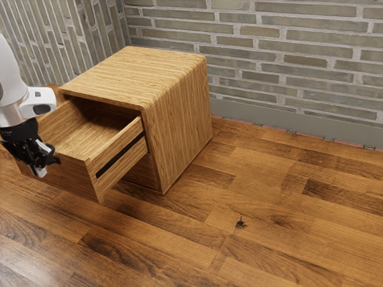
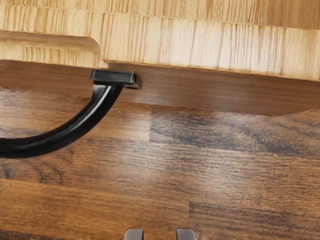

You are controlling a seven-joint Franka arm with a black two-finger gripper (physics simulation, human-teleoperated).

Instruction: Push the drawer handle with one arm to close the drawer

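My gripper hangs in front of the drawer's front panel in the exterior view, partly covering it. The wooden drawer stands well out of its cabinet, showing its inside. In the wrist view the gripper has its two grey fingertips spread apart, with nothing visible between them. A black curved handle projects from the drawer front, off to one side of the fingertips and apart from them. Part of the handle is cut off by that view's edge.
The cabinet stands on a wood-plank floor. A grey brick wall runs behind it, with a grey baseboard along its foot. A lower wooden front shows beneath the pulled-out drawer.
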